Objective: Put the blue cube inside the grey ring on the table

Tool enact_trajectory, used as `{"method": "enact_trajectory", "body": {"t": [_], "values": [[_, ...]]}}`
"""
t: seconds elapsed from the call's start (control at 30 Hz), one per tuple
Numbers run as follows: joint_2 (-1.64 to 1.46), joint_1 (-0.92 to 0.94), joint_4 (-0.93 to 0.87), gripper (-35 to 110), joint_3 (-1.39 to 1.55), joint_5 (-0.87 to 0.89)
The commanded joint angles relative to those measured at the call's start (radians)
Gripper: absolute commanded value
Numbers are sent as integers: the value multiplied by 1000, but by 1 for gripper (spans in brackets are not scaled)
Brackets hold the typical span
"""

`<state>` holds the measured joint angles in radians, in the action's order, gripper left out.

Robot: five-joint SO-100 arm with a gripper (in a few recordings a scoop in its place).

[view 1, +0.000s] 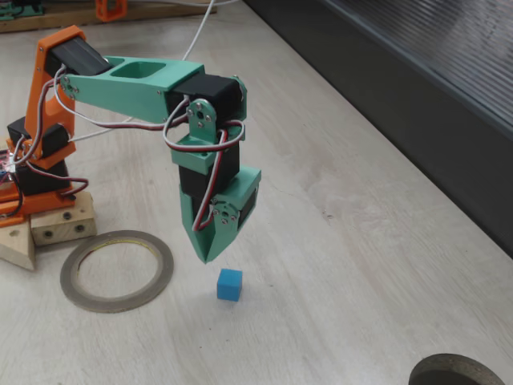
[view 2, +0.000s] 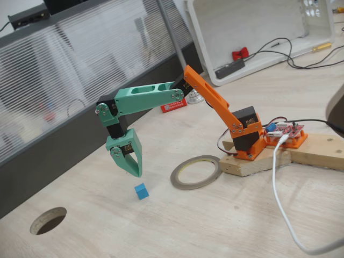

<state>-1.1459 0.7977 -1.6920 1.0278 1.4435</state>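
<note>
The small blue cube rests on the pale wood table. My green gripper points straight down and hangs a little above the cube, just off to its side, with the jaws shut to a point and nothing held. The flat grey ring lies on the table between the cube and the arm's wooden base. In a fixed view it is to the cube's left, and in the other to its right. Its opening shows bare table.
A wooden base block carries the orange arm mount. A dark ribbed panel runs along the table's far edge. A dark round hole sits at the bottom right corner. A white cable trails over the table.
</note>
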Motion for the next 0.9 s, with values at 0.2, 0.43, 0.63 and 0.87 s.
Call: {"method": "enact_trajectory", "body": {"t": [0.2,0.43,0.63,0.87], "values": [[-20,9,-20,23,-12,5],[-20,9,-54,31,-11,5],[-18,11,-81,31,-11,5],[0,11,-71,31,-11,5]]}}
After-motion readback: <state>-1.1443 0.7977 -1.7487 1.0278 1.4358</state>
